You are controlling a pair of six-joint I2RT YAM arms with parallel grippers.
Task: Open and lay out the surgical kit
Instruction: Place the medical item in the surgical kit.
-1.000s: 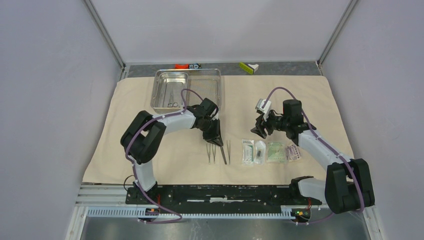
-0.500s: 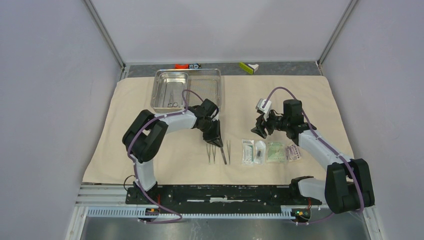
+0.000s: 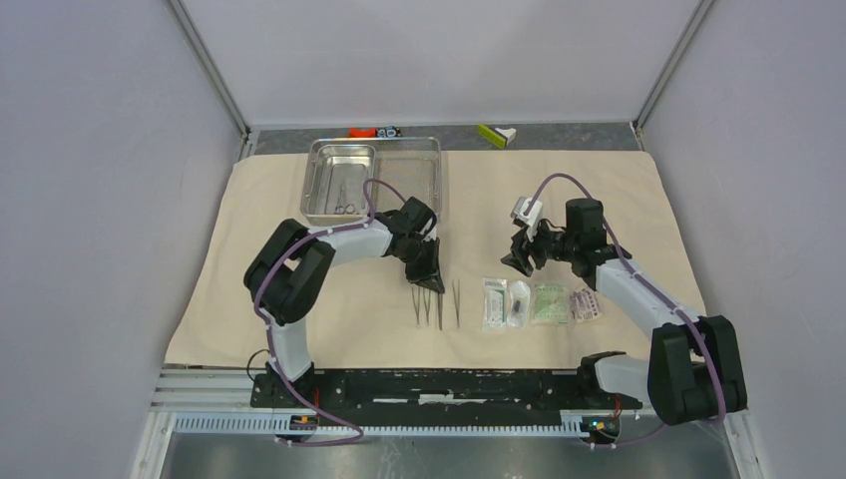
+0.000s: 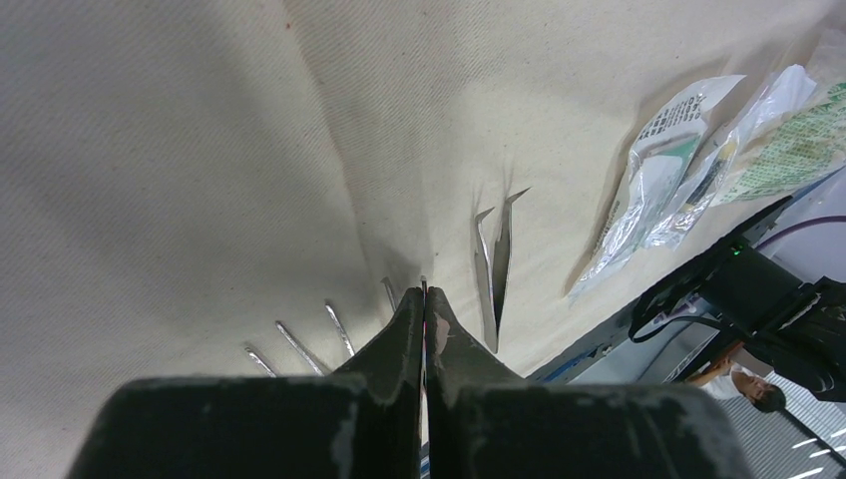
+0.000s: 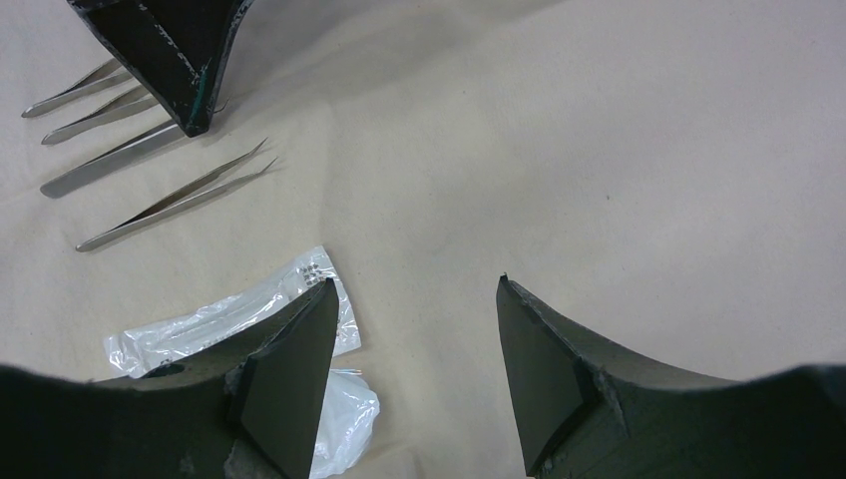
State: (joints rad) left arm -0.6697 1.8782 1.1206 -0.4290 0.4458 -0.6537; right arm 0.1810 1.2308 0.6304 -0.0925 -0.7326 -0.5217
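1. Cloth wrap [image 3: 599,190]: one, beige, woven, spread flat.
2. Steel tray [image 3: 374,146]: one, shiny, rectangular, on far cloth edge.
3. Sealed packets [image 3: 539,302]: four, crinkly, in a near row.
4. Tweezers [image 3: 456,299]: four pairs, thin, pointed, left of packets.
5. Left fingers [image 4: 399,339] clenched beside tweezers; right fingers [image 5: 289,379] spread, holding nothing.

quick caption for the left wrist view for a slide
Left pincer shut, tip low over the beige cloth beside curved tweezers, sealed packets nearby.
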